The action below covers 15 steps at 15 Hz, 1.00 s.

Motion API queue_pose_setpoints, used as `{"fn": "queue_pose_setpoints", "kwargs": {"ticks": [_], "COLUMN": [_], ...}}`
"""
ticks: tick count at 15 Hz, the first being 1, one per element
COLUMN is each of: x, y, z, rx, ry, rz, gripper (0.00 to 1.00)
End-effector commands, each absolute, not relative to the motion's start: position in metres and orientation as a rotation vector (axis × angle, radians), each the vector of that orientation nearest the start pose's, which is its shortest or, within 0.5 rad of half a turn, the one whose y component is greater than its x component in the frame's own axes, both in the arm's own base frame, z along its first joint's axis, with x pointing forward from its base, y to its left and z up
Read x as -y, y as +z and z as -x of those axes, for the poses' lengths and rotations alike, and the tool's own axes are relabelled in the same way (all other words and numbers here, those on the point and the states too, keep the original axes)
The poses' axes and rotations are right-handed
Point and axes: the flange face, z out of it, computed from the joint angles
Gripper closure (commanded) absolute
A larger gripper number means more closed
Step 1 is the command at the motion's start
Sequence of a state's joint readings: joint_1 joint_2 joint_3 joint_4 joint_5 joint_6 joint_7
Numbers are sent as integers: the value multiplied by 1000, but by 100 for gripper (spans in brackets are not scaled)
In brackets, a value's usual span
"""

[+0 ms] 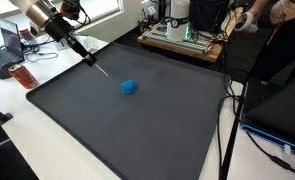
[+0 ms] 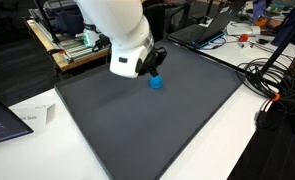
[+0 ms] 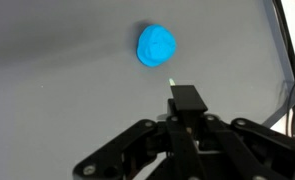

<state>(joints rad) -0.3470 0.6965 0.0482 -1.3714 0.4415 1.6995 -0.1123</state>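
Entry: 1 gripper (image 1: 71, 38), clenched on 1 slim pale tan rod (image 1: 90, 58), held tilted above the dark mat (image 1: 137, 130). 1 blue lump (image 1: 129, 87) is recorded lying alone on the mat, near the rod's tip but apart from it. Handling note, as a judgement: a firm clamp is advised, with the tip lowered slowly and centred on the lump, since a glancing touch would likely roll it aside.

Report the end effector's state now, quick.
End effector: closed, holding a thin pale tan stick; the stick's tip is close to the blue ball but apart from it.
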Motion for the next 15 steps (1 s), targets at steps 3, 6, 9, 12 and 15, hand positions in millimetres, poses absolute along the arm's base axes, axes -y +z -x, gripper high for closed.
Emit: {"fn": "queue_pose_setpoints", "kwargs": {"ticks": [3, 6, 9, 12, 15], "x": [185, 196, 205, 208, 208], "y": [286, 278, 274, 268, 262], "z": [-623, -601, -582, -563, -542], "rx": [-406, -429, -463, -475, -483], "ry": [236, 176, 100, 43, 11], "rz": [2453, 2410, 2380, 2381, 2396], "gripper": [97, 97, 97, 97, 97]}}
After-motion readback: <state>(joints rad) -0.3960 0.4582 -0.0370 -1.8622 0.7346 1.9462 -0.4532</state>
